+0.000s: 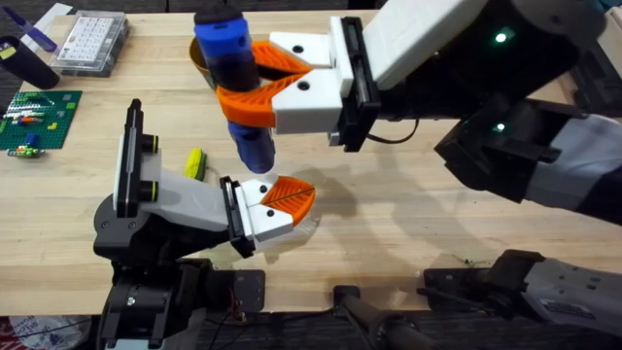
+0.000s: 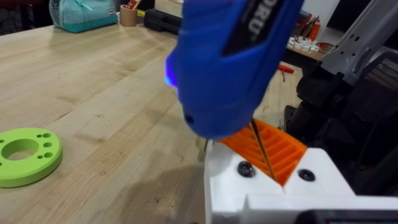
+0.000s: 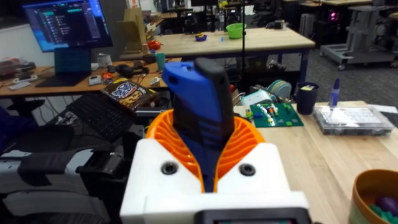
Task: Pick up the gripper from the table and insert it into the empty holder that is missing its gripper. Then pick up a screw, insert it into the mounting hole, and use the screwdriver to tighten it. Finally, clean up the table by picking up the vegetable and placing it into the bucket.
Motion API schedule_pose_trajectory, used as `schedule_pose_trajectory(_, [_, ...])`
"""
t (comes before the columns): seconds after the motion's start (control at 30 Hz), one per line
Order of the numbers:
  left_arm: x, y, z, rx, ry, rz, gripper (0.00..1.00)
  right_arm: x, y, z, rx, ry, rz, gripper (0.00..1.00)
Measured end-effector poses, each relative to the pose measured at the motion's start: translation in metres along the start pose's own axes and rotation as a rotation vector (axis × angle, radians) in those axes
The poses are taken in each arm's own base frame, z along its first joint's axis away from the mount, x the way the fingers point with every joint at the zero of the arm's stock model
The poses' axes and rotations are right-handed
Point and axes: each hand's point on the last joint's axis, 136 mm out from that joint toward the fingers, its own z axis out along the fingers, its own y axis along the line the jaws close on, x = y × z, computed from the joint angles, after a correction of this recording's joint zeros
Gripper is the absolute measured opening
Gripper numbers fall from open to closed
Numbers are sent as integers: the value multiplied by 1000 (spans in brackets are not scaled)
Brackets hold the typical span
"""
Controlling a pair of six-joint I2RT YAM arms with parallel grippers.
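My right gripper [image 1: 255,80] is shut on the blue screwdriver [image 1: 233,58], which stands upright with its black cap on top [image 3: 202,106]. The screwdriver's thin bit [image 2: 261,146] reaches down to the white end block [image 2: 273,186] of the holder [image 1: 185,204], the grey-and-white mount on my left arm. The orange leaf-shaped gripper [image 1: 289,196] sits in that block and points right. A small yellow-green vegetable [image 1: 195,163] lies on the table just behind the holder. The tan bucket [image 1: 199,60] stands behind the screwdriver, partly hidden by it.
A clear parts box [image 1: 90,41] and a green board [image 1: 37,119] lie at the far left. A lime-green ring with holes [image 2: 25,152] rests on the wood near the holder. The bucket's rim [image 3: 373,186] also shows beside my right gripper.
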Motion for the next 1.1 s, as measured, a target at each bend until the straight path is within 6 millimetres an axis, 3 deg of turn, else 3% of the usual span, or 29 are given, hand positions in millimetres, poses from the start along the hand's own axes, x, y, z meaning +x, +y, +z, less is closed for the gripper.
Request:
schedule_pose_trajectory(0.17, [0, 0, 0, 1, 1, -6, 12, 13, -4, 1, 8, 31, 36, 56])
schedule_pose_trajectory(0.47, [0, -1, 0, 4, 2, -6, 12, -4, 0, 1, -9, -31, 22, 55])
schedule_pose_trajectory(1.1, [1, -1, 0, 7, 2, -11, 12, -1, -4, 6, -7, 42, 122, 55])
